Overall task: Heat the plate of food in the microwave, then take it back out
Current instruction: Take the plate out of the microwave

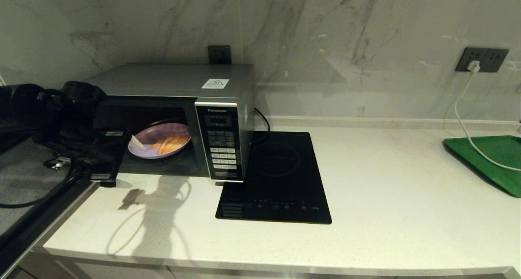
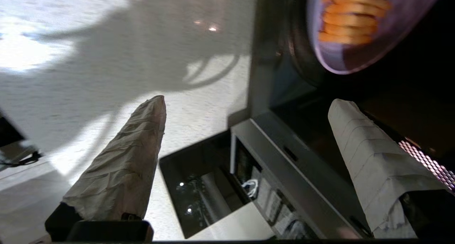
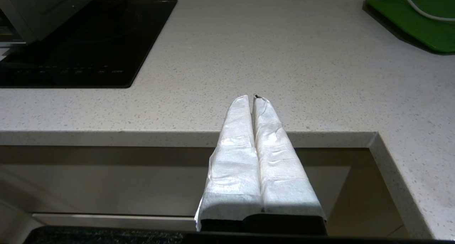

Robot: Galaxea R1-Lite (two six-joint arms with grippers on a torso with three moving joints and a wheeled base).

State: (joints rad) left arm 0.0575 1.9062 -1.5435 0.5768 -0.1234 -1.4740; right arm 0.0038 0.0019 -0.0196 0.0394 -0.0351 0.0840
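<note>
Microwave of silver-grey metal stands at the left end of the pale speckled counter, its door open. Inside, the round lilac plate with a low rim carries orange-yellow sticks. The left gripper hangs at the cavity's mouth, its cloth-wrapped jaws spread wide and holding nothing, the plate just beyond them. A flat, glossy black hob lies just right of the microwave; a green tray sits at the far right, open counter between. The right gripper is parked before the counter's front edge, jaws pressed together.
</note>
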